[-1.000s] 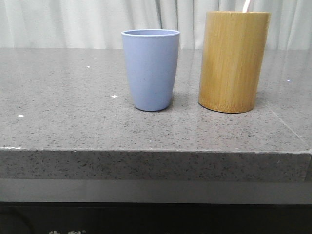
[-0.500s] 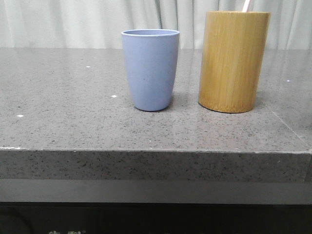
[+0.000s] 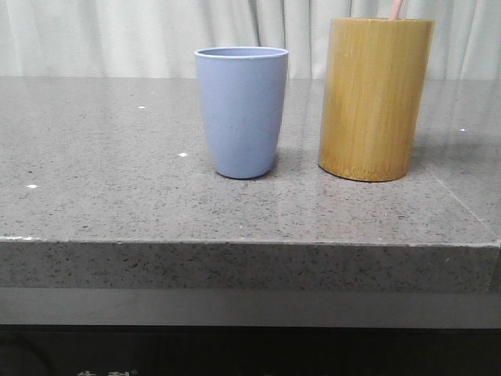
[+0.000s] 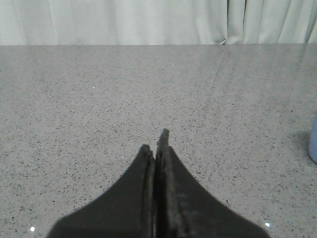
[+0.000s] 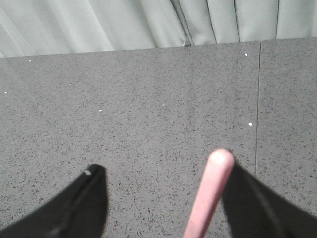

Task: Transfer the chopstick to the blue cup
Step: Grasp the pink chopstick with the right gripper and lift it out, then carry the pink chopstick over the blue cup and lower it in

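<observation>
The blue cup stands upright on the grey stone table, left of a tan bamboo holder. A pale pink chopstick tip sticks up out of the holder at the top edge of the front view. In the right wrist view my right gripper is open, with a pink chopstick between the jaws, close beside one finger. My left gripper is shut and empty, low over the bare table; the cup's edge shows beside it. Neither gripper shows in the front view.
The grey speckled stone table has its front edge near the camera. Pale curtains hang behind it. A seam runs through the tabletop in the right wrist view.
The chopstick tip above the bamboo holder has shifted very slightly. The cup and the holder have not moved.
</observation>
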Robot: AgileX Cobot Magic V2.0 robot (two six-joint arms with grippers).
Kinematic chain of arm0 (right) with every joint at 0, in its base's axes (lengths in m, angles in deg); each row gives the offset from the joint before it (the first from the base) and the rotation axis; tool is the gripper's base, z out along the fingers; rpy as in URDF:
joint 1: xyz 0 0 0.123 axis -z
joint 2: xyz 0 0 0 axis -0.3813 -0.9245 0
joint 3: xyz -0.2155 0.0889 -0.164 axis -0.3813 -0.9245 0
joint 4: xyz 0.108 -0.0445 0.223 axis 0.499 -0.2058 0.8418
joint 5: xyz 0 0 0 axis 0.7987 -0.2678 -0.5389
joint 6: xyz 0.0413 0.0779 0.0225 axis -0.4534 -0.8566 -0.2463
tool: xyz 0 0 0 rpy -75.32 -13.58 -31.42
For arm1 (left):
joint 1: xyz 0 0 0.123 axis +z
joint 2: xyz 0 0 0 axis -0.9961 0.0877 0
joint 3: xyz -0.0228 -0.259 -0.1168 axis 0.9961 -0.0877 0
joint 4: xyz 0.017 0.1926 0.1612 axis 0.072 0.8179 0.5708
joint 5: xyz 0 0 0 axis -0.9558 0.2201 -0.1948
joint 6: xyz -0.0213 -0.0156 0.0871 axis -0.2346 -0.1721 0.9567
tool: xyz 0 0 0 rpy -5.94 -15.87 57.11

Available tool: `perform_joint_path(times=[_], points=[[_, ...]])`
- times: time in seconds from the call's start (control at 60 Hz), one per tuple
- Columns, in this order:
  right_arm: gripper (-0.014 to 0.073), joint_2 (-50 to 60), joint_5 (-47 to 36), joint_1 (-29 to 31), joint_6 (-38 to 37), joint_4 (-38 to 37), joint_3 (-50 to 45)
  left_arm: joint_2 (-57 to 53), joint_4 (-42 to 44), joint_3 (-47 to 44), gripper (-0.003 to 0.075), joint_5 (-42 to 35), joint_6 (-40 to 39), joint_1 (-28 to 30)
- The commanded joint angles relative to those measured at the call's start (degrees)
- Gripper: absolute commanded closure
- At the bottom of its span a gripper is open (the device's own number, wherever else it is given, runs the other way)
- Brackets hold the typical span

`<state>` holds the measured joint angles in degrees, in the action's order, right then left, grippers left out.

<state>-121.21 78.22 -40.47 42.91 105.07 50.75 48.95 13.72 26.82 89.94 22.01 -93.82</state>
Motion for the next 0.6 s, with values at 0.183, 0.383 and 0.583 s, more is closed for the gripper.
perform_joint_path(times=[0.183, 0.383, 0.583], points=[[0.0559, 1.75, -4.07, -0.05, 0.26, 0.36, 2.35, 0.54, -0.67, 1.52, 0.0739, -4.83, -0.60, 0.05], [0.0635, 2.14, -5.29, -0.05, 0.45, 0.31, 2.35, 0.54, -0.67, 1.52, 0.0739, -4.83, -0.60, 0.05], [0.0635, 6.32, -10.00, -0.11, 0.45, -0.73, 2.35, 0.54, -0.67, 1.52, 0.0739, -4.83, -0.60, 0.05]])
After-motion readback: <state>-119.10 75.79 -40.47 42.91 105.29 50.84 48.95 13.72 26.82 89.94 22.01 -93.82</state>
